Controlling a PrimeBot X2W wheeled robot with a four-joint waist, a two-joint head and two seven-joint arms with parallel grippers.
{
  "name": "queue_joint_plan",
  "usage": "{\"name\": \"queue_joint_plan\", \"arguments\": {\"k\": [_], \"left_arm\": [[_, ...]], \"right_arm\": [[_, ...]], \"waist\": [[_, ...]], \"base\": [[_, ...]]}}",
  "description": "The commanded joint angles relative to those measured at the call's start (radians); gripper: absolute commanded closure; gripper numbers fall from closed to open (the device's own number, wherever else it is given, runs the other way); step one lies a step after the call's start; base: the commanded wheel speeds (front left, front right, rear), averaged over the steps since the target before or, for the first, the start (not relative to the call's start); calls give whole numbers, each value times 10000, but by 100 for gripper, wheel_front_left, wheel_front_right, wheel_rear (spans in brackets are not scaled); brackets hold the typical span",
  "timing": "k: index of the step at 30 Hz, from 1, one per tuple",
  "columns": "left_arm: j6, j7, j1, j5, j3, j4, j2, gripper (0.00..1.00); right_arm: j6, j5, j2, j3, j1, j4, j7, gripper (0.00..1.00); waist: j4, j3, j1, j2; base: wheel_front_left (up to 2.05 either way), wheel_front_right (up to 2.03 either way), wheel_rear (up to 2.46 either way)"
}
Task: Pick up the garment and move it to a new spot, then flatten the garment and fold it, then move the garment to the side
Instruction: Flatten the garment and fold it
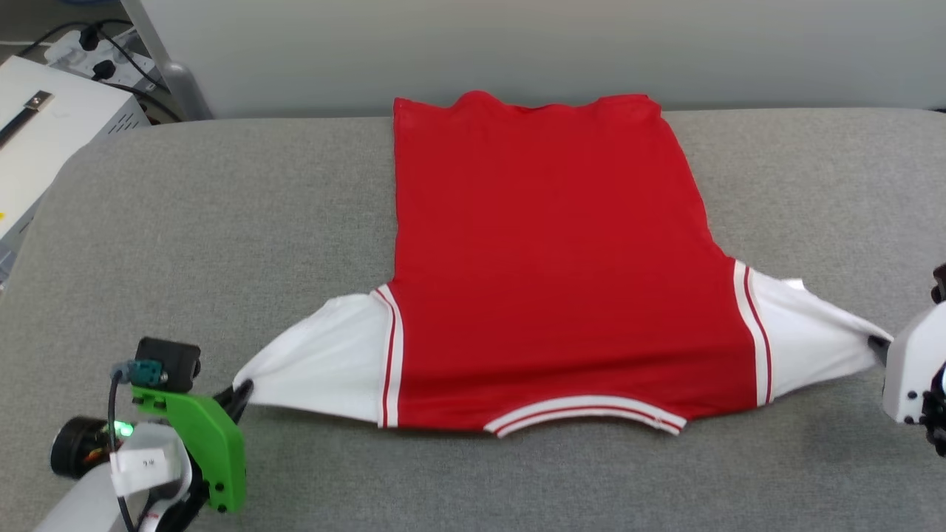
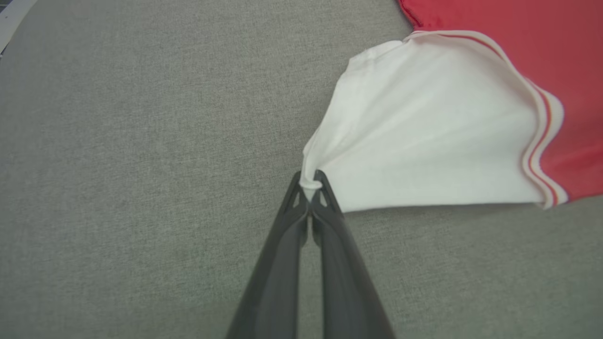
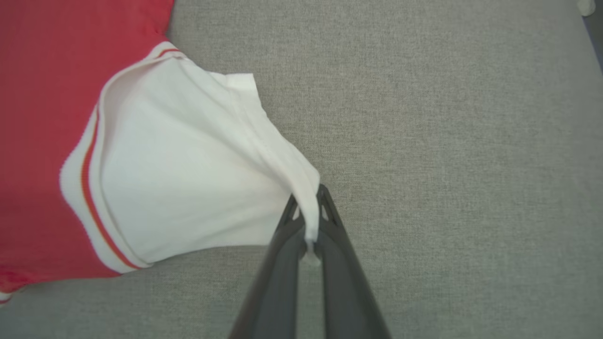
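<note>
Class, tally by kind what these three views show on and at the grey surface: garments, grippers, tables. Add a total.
Garments: 1 (red jersey)
Grippers: 2 (left gripper, right gripper, each shut on the red jersey)
Tables: 1 (grey padded table)
Total: 4

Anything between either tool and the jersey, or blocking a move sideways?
Nothing visible: left tool and right tool are each shut on a white sleeve tip of the jersey; no object shows on the grey surface beside it.
</note>
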Motion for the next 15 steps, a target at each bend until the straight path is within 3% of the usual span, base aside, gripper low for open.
{"name": "queue_joint_plan", "arguments": {"k": [1,7,15], "left_arm": [[279,176,532,-168,53,-271,349,100],[867,722,1994,-614,63,-1725,767,100],[1323,817,3159,-775,-186,-2906,736,100]], "right_arm": [[-94,224,-277,-184,513,-302,289,100],[-94,734,-335,-881,2357,-1649,1647,100],[-94,566,139,-1824,3764,-3217,2937,100]], "waist": [[-136,-359,2,115],[-186,-708,2,115],[-230,-654,2,115]], "base": [[0,0,0],[0,0,0],[0,0,0]]}}
